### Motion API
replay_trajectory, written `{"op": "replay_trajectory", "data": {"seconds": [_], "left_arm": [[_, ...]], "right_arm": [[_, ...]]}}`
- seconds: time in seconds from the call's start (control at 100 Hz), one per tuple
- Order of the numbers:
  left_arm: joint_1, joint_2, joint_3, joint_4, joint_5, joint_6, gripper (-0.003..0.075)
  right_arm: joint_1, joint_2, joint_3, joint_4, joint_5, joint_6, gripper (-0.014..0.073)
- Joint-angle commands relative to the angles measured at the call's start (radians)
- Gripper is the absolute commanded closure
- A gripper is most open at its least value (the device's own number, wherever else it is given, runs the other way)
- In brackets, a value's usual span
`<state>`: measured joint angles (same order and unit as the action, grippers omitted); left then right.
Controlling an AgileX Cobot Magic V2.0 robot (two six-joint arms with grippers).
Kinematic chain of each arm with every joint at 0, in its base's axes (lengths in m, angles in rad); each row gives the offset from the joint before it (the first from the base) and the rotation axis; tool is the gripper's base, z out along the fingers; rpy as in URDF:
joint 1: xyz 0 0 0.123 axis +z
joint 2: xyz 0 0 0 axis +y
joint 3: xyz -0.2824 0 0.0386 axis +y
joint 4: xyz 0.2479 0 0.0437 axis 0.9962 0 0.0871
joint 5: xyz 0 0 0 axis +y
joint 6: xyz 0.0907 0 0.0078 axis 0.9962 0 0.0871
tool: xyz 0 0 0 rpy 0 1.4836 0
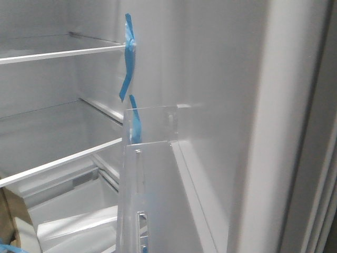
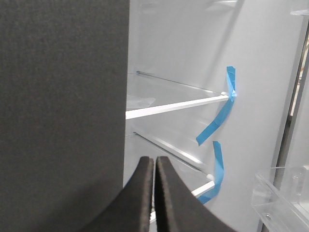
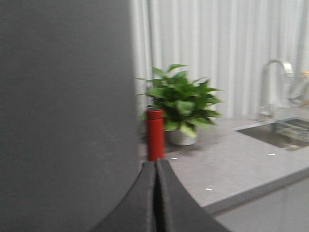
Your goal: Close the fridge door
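Observation:
The fridge stands open. In the front view I see its white inside, with the fridge door's white inner side (image 1: 221,105) and a clear plastic bin (image 1: 150,126) close before the camera. Blue tape strips (image 1: 129,58) hang at the shelf ends. A matte dark grey door face fills one side of the left wrist view (image 2: 63,116) and of the right wrist view (image 3: 63,116). My left gripper (image 2: 154,162) is shut and empty, close beside that grey face's edge. My right gripper (image 3: 156,164) is shut and empty, also close beside it. Neither gripper shows in the front view.
Glass shelves with white rims (image 1: 63,52) and a drawer (image 1: 73,221) sit inside the fridge. Another clear bin (image 2: 285,193) shows in the left wrist view. Past the door are a grey counter (image 3: 231,169), a red bottle (image 3: 155,135), a potted plant (image 3: 181,104) and a sink with tap (image 3: 277,130).

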<state>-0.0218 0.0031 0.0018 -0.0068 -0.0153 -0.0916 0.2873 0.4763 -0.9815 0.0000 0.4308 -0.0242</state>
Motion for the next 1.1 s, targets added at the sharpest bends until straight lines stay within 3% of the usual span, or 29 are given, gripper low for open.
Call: {"op": "replay_trajectory", "data": {"seconds": [0.0, 0.37, 0.679, 1.089], "left_arm": [[-0.002, 0.019, 0.028, -0.002, -0.077, -0.003, 0.0741], [-0.002, 0.019, 0.028, -0.002, -0.077, -0.003, 0.0741], [-0.002, 0.019, 0.028, -0.002, -0.077, -0.003, 0.0741], [-0.002, 0.019, 0.028, -0.002, -0.077, -0.003, 0.0741]], "right_arm": [[0.086, 0.032, -0.056, 0.0, -0.048, 0.0, 0.067], [0.381, 0.047, -0.067, 0.0, -0.085, 0.0, 0.067], [0.394, 0.116, -0.078, 0.011, -0.135, 0.0, 0.067], [0.435, 0.379, -0.276, 0.026, -0.132, 0.003, 0.067]]}}
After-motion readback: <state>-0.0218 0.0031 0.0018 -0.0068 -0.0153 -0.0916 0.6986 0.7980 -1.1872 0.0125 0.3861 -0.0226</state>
